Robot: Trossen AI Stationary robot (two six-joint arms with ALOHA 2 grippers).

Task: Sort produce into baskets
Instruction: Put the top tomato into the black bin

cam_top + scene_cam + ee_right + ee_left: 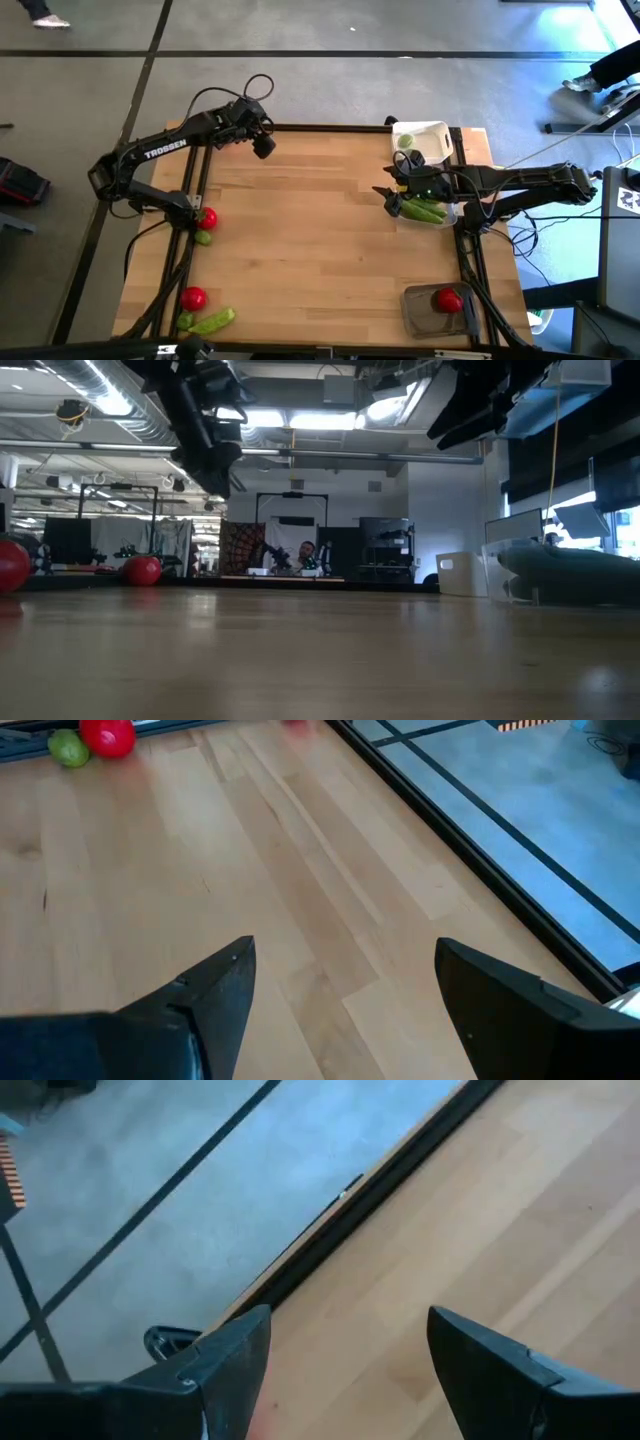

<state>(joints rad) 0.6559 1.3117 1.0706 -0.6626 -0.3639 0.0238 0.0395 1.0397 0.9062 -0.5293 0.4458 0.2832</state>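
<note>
1. Step in hand, as a judgement: between picks. The right gripper (384, 196) hangs just beside the clear basket (447, 215), fingers spread and empty in its wrist view; the green pods (424, 210) lie in that basket already.
2. The left gripper (264, 146) hovers near the table's (300, 230) far edge, fingers apart, holding nothing.
3. Next move probably calls for a reach to the loose produce at the left edge: a red tomato (207, 218) w/ a lime (204, 237) touching it, and nearer the front a second tomato (193, 297), a small green piece (184, 321) and a green pod (213, 320) (the left arm sits much closer).
4. Containers: white basket (430, 133) at far right holds a lime piece (405, 140); dark grey basket (420, 310) at front right holds one tomato (447, 298); clear one holds pods only.
</note>
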